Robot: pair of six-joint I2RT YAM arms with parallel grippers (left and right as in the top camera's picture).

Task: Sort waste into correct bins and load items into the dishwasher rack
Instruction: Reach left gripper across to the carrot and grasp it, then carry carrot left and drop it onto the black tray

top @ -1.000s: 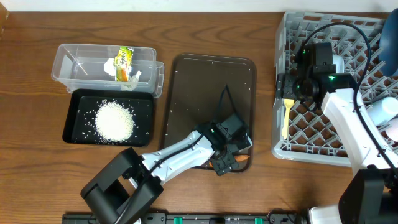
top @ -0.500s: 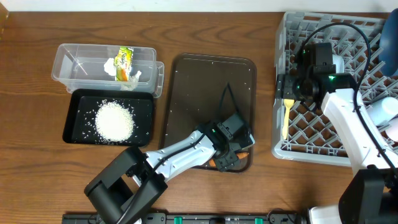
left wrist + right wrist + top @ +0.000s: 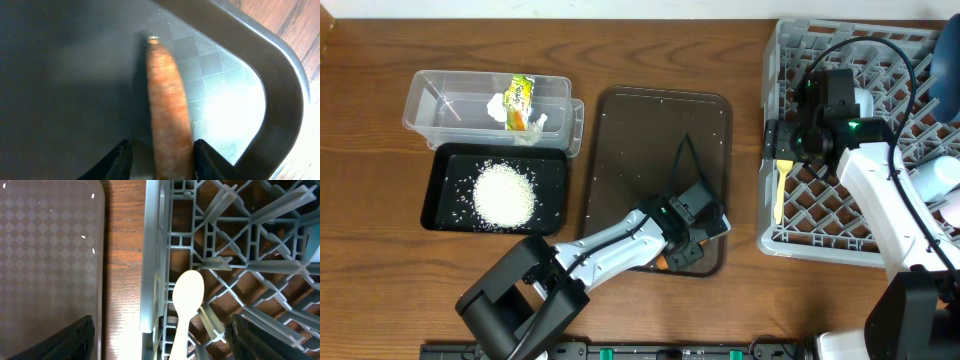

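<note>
Your left gripper (image 3: pixel 162 152) is down in the near right corner of the brown serving tray (image 3: pixel 655 140), astride the single carrot piece (image 3: pixel 169 100). The carrot lies flat on the tray floor. Its long axis runs straight out from between the fingers, and its narrower end points away from the gripper, just beside the tray's rounded corner rim. The jaws stand partway apart: one finger (image 3: pixel 205 157) sits against the carrot, a dark sliver shows between the carrot and the other finger, and no firm hold is visible.

Your right gripper (image 3: pixel 162 327) hangs over the left edge of the grey dishwasher rack (image 3: pixel 768 205), its jaws spread wide and gripping nothing. Below it one pale yellow spoon (image 3: pixel 187 300) lies in the rack. The spoon's long axis runs parallel to the rack's left wall and just inside it, and in the wrist view its bowl end points away from the gripper.

On the left of the tabletop (image 3: pixel 620 50) are two bins that touch along one side. One clear tub (image 3: pixel 430 105) holds one crumpled tissue (image 3: pixel 500 105) and one wrapper (image 3: pixel 521 97), and one black tray (image 3: pixel 432 190) holds one heap of rice (image 3: pixel 505 195), with loose grains scattered around it.
</note>
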